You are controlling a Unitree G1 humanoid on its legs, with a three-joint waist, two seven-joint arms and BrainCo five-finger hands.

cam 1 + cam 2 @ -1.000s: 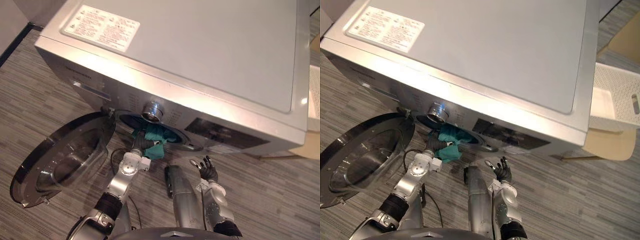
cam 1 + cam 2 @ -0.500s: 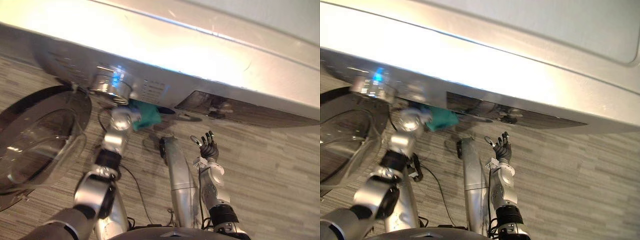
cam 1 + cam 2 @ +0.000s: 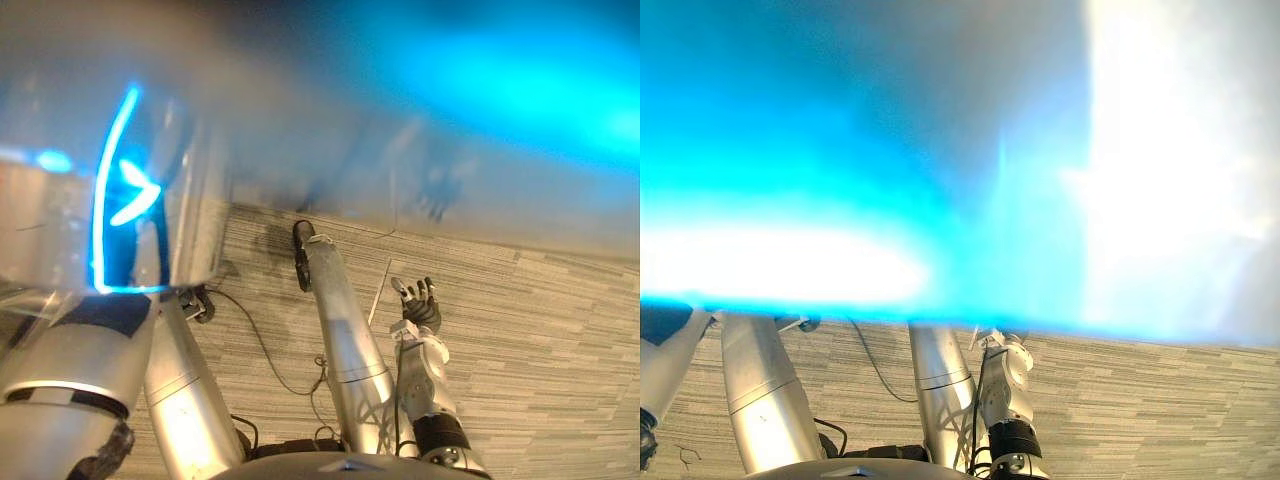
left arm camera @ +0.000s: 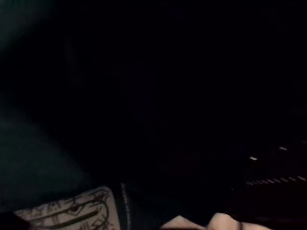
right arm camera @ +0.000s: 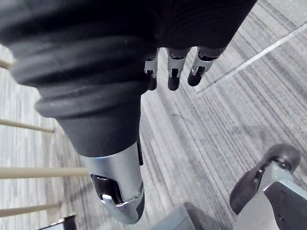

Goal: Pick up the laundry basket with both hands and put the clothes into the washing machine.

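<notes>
Right hand (image 3: 418, 308) sat at 4 o'clock, fingers spread, empty. Left hand (image 4: 271, 191): couldn't tell. Clothes (image 4: 67, 213) probably limp; bunch a fold.

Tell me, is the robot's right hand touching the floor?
Apart. The left eye view shows the right hand held up with open fingers, clear above the floor.

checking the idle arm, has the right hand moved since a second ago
Yes, it moved lower as the camera dipped, but the right hand still hangs open over the floor, just out from the washing machine.
</notes>
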